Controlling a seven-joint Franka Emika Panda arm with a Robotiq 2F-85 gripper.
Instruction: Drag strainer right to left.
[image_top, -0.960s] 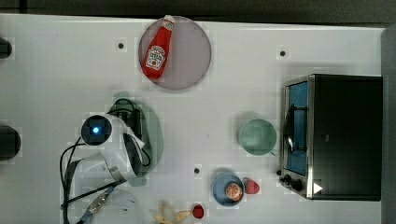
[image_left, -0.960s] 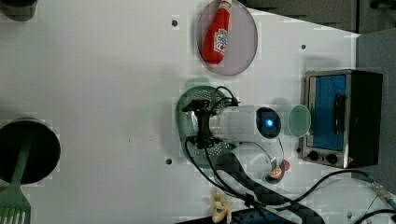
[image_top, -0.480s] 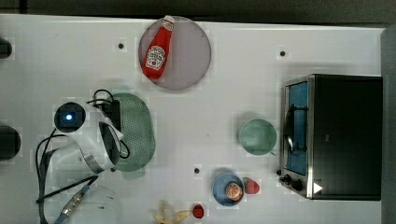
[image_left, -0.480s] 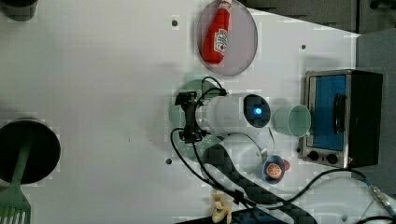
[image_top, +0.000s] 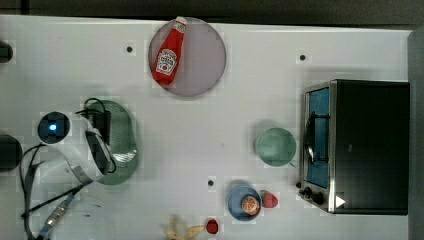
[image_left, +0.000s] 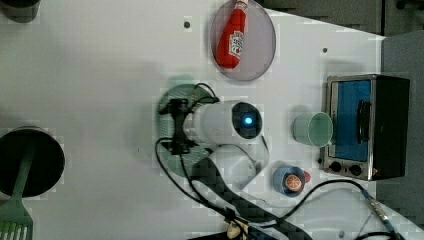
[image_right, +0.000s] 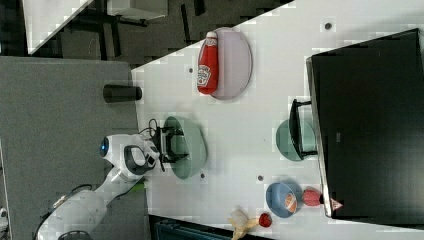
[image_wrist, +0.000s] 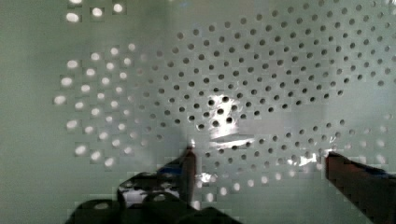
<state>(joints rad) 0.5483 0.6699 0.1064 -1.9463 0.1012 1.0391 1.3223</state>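
The strainer (image_top: 124, 136), a pale mint-green oval colander, lies on the white table at the top view's left. My gripper (image_top: 102, 137) reaches down into its bowl from the white arm (image_top: 53, 127) with the blue light. In the wrist view the strainer's perforated inside (image_wrist: 233, 70) is close up, and my gripper (image_wrist: 261, 161) stands open, its two dark fingertips (image_wrist: 189, 163) wide apart with nothing between them. The left view has the gripper (image_left: 177, 126) over the strainer (image_left: 172, 97). In the right view the gripper (image_right: 167, 142) sits at the strainer's (image_right: 194, 145) rim.
A grey plate (image_top: 202, 67) holding a ketchup bottle (image_top: 167, 52) lies behind the strainer. A green cup (image_top: 275, 146) stands before the toaster oven (image_top: 360, 145) at the top view's right. A blue bowl (image_top: 243, 202) and a banana (image_top: 182, 231) sit near the front edge.
The arm and the strainer have slid together towards the top view's left, away from the green cup. The gripper stayed open in the bowl.
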